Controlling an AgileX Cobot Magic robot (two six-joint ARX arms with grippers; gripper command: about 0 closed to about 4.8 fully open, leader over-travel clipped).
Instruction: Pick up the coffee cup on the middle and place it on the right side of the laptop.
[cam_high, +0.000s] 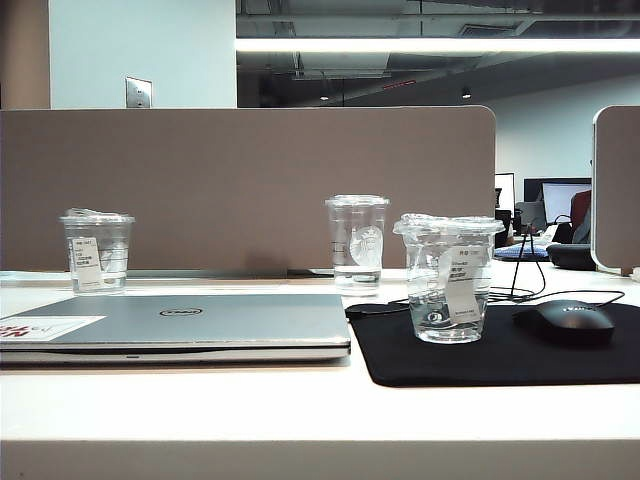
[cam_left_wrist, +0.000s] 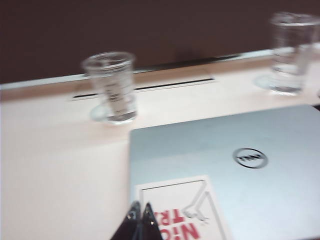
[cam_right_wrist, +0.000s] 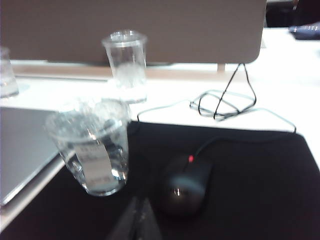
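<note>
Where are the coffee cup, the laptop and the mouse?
coffee cup (cam_high: 449, 285), exterior view, on its white label.
laptop (cam_high: 181, 312), exterior view, on the lid logo.
mouse (cam_right_wrist: 184, 186), right wrist view, on its top shell.

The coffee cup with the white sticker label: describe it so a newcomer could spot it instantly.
Start at the closed silver laptop, then look to the black mat on its right. The coffee cup stands on that mat's near-left part, beside the black mouse. Unlike the taller logo cup behind it, it is short, with a crinkled lid.
</note>
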